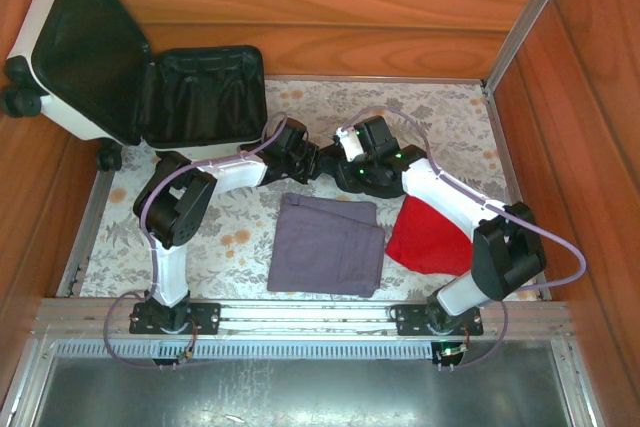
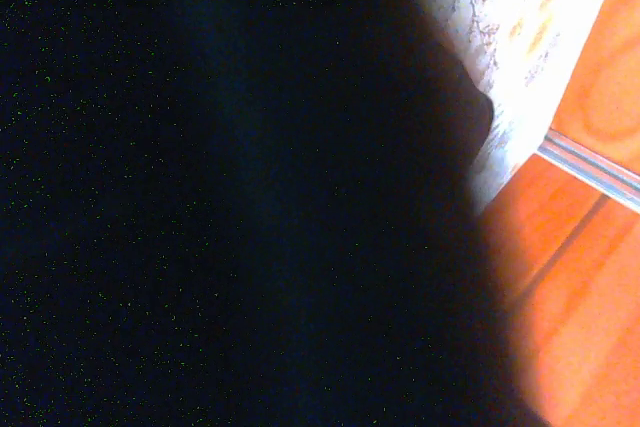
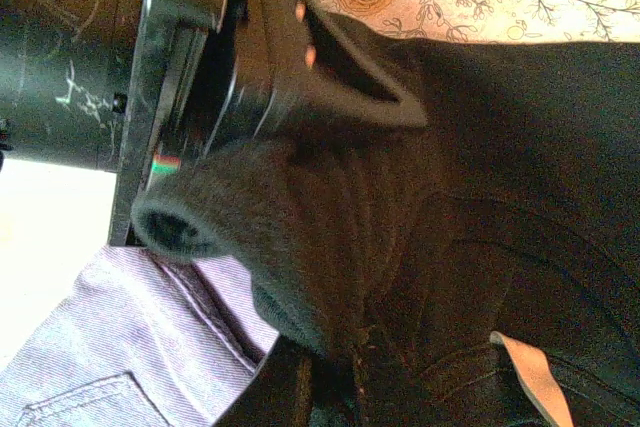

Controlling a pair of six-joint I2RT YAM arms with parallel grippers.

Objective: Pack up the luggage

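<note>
The luggage [image 1: 130, 77] lies open in the upper left of the top view. It has a rounded white hard shell and slack black fabric lining, and its black wheels sit against the wooden wall [image 1: 300, 7]. Nothing on it can be read. At frame centre both arms meet over a dark garment [image 3: 520, 247] of heavy stitched denim with a tan patch [image 3: 535, 377] that shows no legible writing. The right gripper [image 1: 345, 159] is clamped on a bunched fold of it. The left gripper [image 1: 305, 159] sits just beside it, and I cannot tell how its jaws stand. Below them lie folded grey trousers [image 1: 325, 245], with a red cloth [image 1: 425, 237] to their right. Everything rests on a pale floral tablecloth [image 1: 240, 237] bordered by metal rails [image 1: 300, 315].
</note>
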